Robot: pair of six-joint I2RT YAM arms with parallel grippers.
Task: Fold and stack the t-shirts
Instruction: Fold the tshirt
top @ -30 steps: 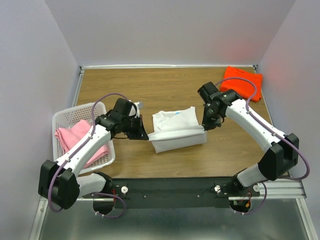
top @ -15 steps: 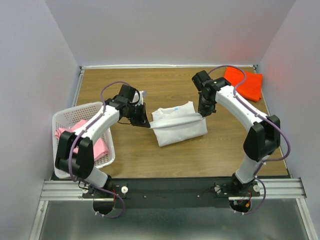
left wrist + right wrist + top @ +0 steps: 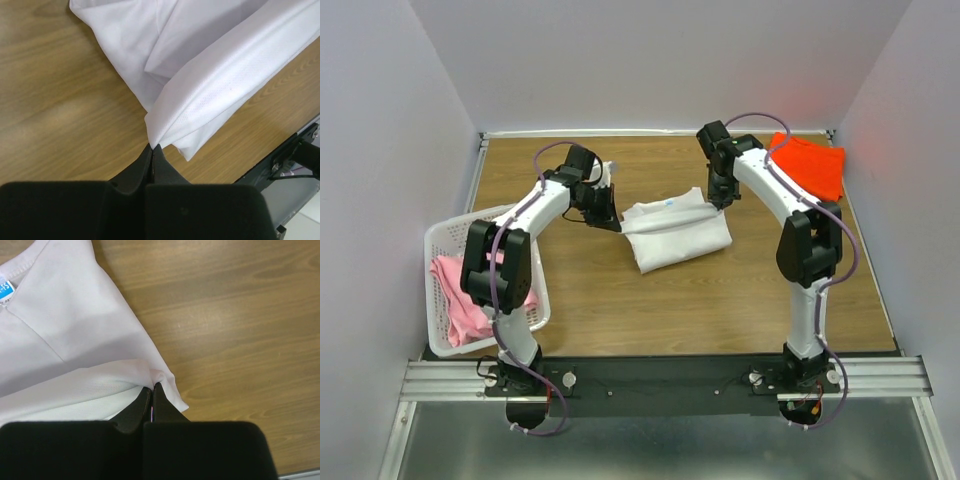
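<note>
A: Look at the white t-shirt [image 3: 675, 232]: soft, faintly meshed knit, folded into a slanted rectangle in the middle of the wood-grain table [image 3: 670, 310]. A doubled band of cloth runs across it, and there's a small blue label at the collar.

B: And both ends of that band are pinched! The left gripper [image 3: 152, 146] has its black fingers closed tight on the left tip of the fold. The right gripper [image 3: 151, 386] is clamped the same way on the right corner, with the cloth puckering at the pinch.

A: Big change from a second ago. That band lay across the shirt's middle, and now it has been carried over towards the far side. The whole shirt has slid back and twisted, its right end farther away than its left.

B: The arms went with it. They were bent low and wide; now both stretch long over the table, wrists tipped down at the cloth.

A: With the left arm swung forward, more of the pink t-shirt [image 3: 450, 300] shows, crumpled in the white lattice basket [image 3: 541, 305] at the near left.

B: And the orange-red t-shirt [image 3: 810, 165] lies folded in the far right corner, just behind the right arm, right where it was.
</note>
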